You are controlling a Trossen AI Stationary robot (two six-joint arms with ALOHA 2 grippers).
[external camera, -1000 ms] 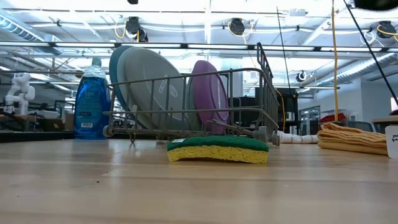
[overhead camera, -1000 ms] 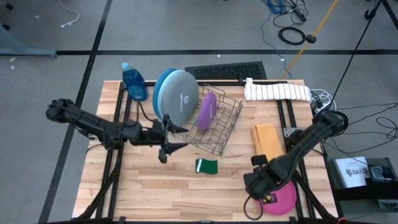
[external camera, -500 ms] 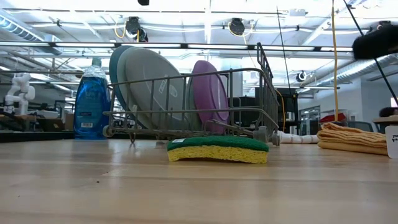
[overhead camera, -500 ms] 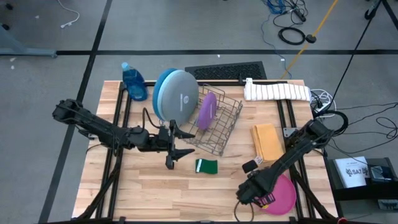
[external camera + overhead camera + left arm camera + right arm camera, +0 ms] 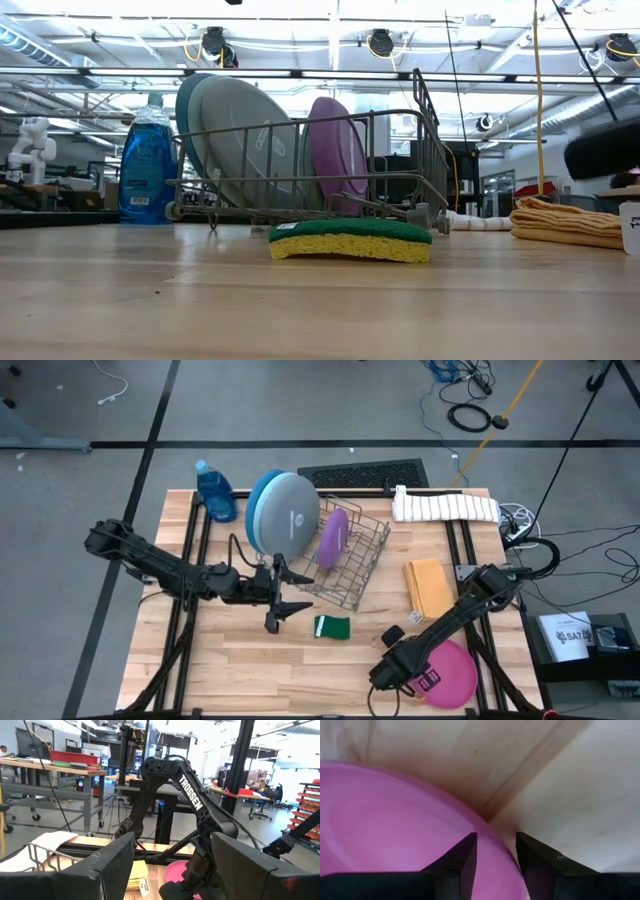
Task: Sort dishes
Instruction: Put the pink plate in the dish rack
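R gripper (image 5: 495,857) moved down – wrist cam only: fingers (image 5: 457,862) straddle pink plate (image 5: 395,835) rim.

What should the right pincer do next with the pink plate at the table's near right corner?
Probably ease the right pincer down so its open fingers straddle the rim of the pink plate, then close. The wrist view shows that rim running between the fingers with nothing gripped yet, and the plate lies flat on the table, away from the rack.

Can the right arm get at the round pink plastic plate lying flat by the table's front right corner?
Probably yes: the right gripper hangs right over the pink plate's edge, fingers parted, the rim between them.
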